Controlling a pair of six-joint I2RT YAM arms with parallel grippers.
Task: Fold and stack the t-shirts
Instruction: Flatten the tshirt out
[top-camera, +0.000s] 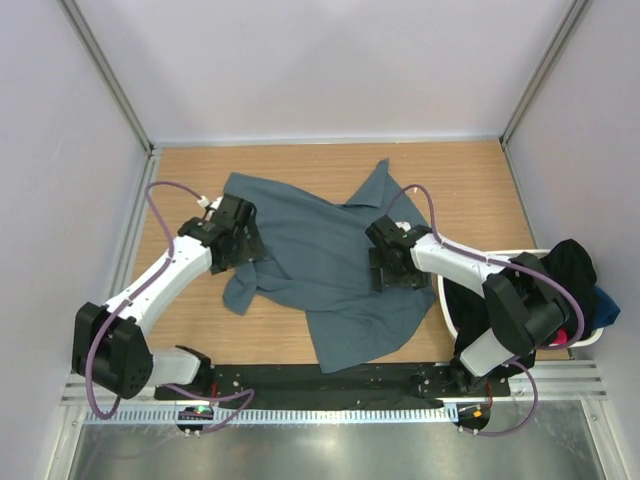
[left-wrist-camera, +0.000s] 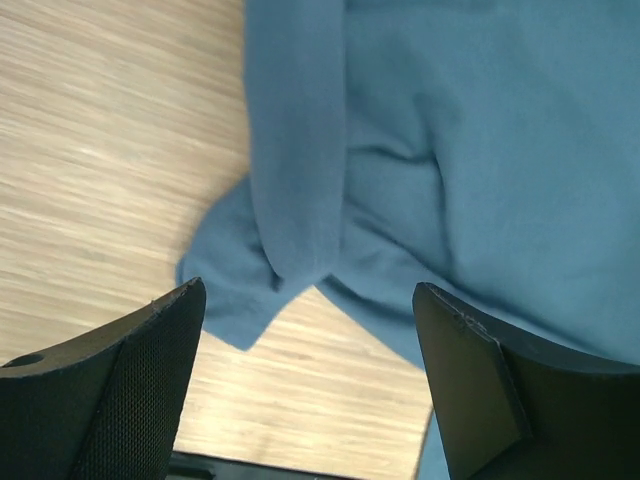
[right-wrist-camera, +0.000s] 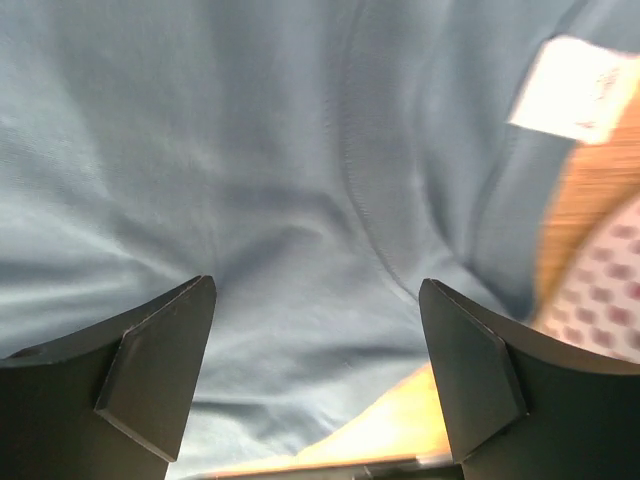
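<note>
A slate blue-grey t-shirt (top-camera: 320, 262) lies crumpled and partly spread on the wooden table. My left gripper (top-camera: 243, 243) hovers over its left edge, open. In the left wrist view the left gripper (left-wrist-camera: 310, 310) has a folded sleeve of the t-shirt (left-wrist-camera: 300, 210) and bare wood between its wide-apart fingers (left-wrist-camera: 130, 390). My right gripper (top-camera: 386, 270) hangs over the shirt's right part, also open. In the right wrist view the right gripper (right-wrist-camera: 318, 300) has nothing gripped, with cloth (right-wrist-camera: 250, 180) spread below and a white label (right-wrist-camera: 578, 88) at the upper right.
A white laundry basket (top-camera: 447, 305) stands at the right table edge beside my right arm. It holds a black shirt (top-camera: 570, 265), a blue one (top-camera: 606, 305) and a bit of red cloth (top-camera: 566, 338). Its perforated wall (right-wrist-camera: 600, 290) shows in the right wrist view.
</note>
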